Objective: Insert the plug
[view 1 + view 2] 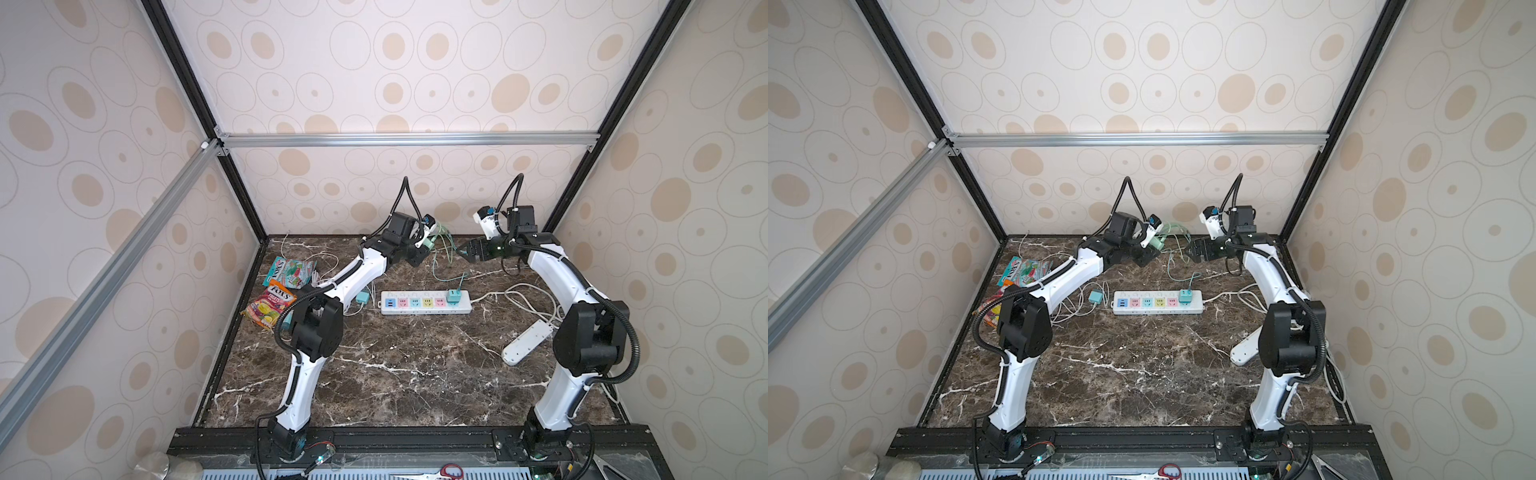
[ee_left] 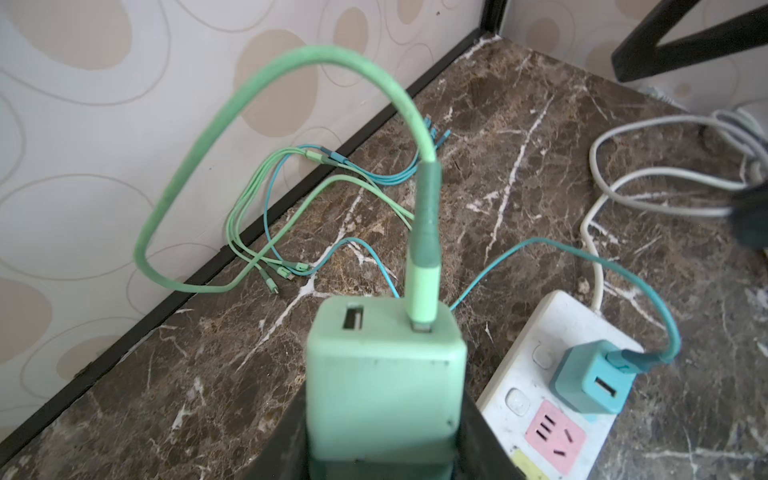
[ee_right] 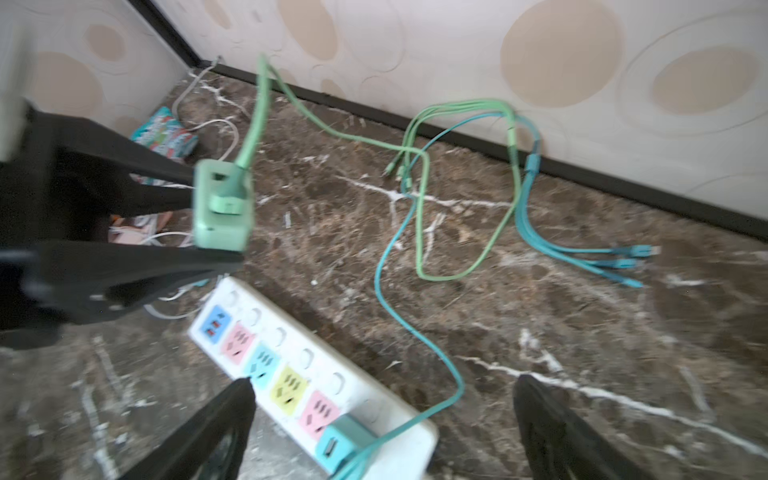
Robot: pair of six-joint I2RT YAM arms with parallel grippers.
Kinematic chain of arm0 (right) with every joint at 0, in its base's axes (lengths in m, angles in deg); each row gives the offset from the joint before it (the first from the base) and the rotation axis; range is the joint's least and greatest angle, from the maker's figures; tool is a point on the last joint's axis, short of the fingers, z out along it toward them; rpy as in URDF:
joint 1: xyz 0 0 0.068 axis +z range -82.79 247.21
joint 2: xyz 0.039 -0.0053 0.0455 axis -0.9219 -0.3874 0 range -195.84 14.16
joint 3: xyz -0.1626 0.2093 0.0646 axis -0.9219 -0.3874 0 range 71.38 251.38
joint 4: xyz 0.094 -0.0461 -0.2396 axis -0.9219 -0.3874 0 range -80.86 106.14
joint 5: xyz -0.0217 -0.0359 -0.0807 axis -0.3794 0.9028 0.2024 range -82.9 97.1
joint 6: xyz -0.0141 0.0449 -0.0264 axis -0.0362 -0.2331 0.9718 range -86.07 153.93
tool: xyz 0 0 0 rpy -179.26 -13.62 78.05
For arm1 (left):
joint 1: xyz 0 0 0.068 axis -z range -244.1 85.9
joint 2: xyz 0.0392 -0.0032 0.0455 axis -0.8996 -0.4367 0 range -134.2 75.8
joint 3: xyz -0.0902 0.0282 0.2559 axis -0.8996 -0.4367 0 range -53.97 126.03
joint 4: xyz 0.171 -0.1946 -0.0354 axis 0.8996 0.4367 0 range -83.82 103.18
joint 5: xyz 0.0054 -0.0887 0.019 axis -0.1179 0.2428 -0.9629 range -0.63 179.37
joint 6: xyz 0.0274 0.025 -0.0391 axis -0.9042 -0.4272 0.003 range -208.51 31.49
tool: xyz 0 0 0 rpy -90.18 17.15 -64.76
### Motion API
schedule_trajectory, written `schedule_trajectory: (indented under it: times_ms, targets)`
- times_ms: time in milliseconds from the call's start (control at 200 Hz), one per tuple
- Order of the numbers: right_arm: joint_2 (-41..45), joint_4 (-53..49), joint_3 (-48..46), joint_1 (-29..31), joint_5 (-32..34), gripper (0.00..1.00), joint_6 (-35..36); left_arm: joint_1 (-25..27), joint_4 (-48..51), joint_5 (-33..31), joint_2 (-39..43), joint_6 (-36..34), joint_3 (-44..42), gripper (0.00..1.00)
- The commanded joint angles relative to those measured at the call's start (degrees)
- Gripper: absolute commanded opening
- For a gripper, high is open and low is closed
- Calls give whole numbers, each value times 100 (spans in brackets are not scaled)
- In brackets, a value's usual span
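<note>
Left hand pinches the green plug at twelve o'clock of the power strip, likely readying alignment; right hand spread, empty.

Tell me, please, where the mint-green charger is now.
In both top views the mint-green charger sits in the left claw near the back wall, behind the central power strip.

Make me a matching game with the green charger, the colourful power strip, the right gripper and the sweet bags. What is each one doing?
Things:
1. green charger
2. colourful power strip
3. right gripper
4. sweet bags

States:
A. open, holding nothing
B. lying on the table, at its left side
C. held in the left gripper
D. has one teal charger plugged in

Pairs: 1-C, 2-D, 3-A, 4-B.
</note>
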Motion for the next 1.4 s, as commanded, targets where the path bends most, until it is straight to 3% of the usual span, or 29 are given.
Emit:
schedule_trajectory:
  times_ms: [0,255,365,915,1050,1160,1396]
  targets:
    - [68,-702,201,31,-961,96,-567,-14,-443,322,254,-806,-184,0]
    - [-75,-333,186,45,-1387,92,-1557,-14,-555,830,358,-1241,-444,0]
    - [-173,-75,166,80,-1757,85,-1801,-18,-611,1029,484,-1675,-658,0]
    - [-702,-223,313,492,-2350,61,-960,-8,-3024,1702,1549,-2793,-2834,0]
    - [-698,-153,307,596,-2454,58,-900,3,-2922,1470,1519,-2837,-2751,0]
    - [-680,-129,359,691,-2169,53,-875,18,-2902,1260,1495,-2904,-2741,0]
    - [-780,-129,487,729,-2147,31,-939,31,-3002,1259,1527,-2910,-2792,0]
